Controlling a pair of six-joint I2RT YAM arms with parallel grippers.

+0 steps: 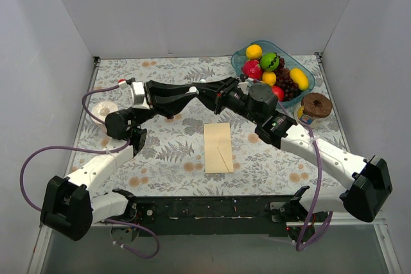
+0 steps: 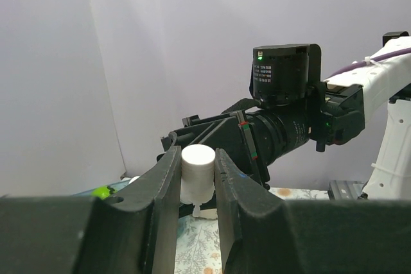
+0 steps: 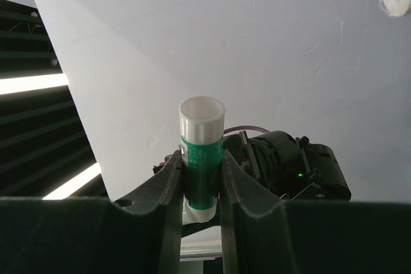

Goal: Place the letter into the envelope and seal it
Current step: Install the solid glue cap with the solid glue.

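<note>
- One worktop [image 1: 160, 158], with a leaf-patterned cover, carried everything.
- Two pincers met tip to tip in the air above the middle of the worktop. The left pincer [image 1: 192, 90] reached in from the left and the right pincer [image 1: 221, 91] from the right.
- One bowl [image 1: 307, 86] of mixed fruit stood at the far right corner, well apart from the paper.
- One envelope [image 1: 218, 147] lay flat on the worktop, on the near side of the meeting pincers and below them. Its long axis ran from the near edge toward the far wall, with its far short edge closest to the pincers. Both arms were about equally near it.
- No separate letter showed anywhere, so the count was none in the open. It was probably inside the envelope, but that could not be told.
- One brown-lidded jar [image 1: 314, 107] stood just beside the bowl.
- One white roll [image 1: 103, 108] lay at the left edge.
- One green glue stick [image 3: 201, 139], its white top open, lay level and was clamped in the right pincer [image 3: 200, 170].
- One white cap [image 2: 197, 171] was clamped in the left pincer [image 2: 196, 153].
- Judged from this, sealing turned on the right pincer carrying the glue stick down and toward the bases, to the envelope's flap.
</note>
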